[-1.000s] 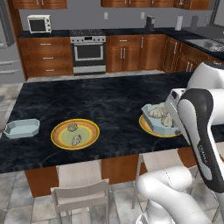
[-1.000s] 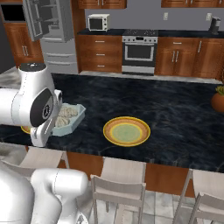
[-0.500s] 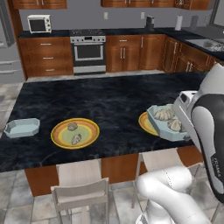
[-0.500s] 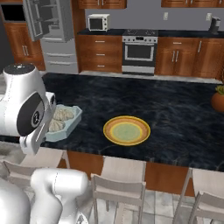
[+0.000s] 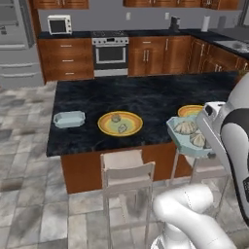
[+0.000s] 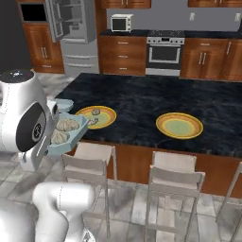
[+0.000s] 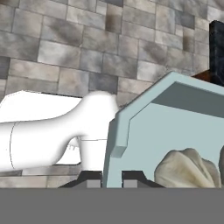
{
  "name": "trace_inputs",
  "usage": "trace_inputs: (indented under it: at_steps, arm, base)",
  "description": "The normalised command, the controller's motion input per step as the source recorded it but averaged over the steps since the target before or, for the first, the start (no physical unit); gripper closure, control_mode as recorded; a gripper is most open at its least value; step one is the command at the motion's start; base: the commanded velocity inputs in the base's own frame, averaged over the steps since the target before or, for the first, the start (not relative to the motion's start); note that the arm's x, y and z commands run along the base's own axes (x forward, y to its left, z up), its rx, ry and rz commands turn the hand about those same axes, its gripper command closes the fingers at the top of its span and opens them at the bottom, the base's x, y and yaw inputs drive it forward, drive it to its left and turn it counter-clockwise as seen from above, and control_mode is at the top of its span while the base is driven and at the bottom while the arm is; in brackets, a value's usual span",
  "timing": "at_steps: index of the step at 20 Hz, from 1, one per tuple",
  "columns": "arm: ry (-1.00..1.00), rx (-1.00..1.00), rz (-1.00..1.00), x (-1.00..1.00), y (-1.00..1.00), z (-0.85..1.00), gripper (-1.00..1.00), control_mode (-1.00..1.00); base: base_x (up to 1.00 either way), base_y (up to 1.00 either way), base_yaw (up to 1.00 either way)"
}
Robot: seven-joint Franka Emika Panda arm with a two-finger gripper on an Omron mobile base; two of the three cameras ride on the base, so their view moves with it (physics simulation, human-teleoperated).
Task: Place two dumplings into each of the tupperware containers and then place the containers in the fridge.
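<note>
A: Status?
B: Jaws clenched on one container [image 5: 190,137] rim; two dumplings [image 5: 185,127] inside, carried off the tabletop [image 5: 146,99].
A: Remaining?
B: Second container [image 5: 69,118] unfilled; fridge [image 6: 71,28] open.

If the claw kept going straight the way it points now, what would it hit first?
Probably the stone-tile floor. The claw, shut on the rim of the tupperware container with dumplings, looks past it at the tiles; depth is unclear.

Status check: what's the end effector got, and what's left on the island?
End effector shut on pale-blue tupperware container, two beige dumplings inside, off the counter. Second pale-blue container empty on island. Two dumplings on yellow plate.
</note>
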Motion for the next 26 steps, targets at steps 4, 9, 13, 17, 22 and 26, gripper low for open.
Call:
trace_inputs:
  at_steps: [4,9,13,17,22,26]
  arm:
    - [0.00,0.00,0.00,0.00,0.00,0.00,1.00,1.00]
    - [0.00,0.00,0.00,0.00,0.00,0.00,1.00,1.00]
    - [0.00,0.00,0.00,0.00,0.00,0.00,1.00,1.00]
    - [0.00,0.00,0.00,0.00,0.00,0.00,1.00,1.00]
    - [0.00,0.00,0.00,0.00,0.00,0.00,1.00,1.00]
    - [0.00,0.00,0.00,0.00,0.00,0.00,1.00,1.00]
  base:
    - [-0.22,1.00,0.04]
    - [0.06,1.00,0.00]
    - [0.20,1.00,0.00]
    - [0.36,1.00,0.00]
    - [0.51,1.00,0.01]
    - [0.81,1.00,0.07]
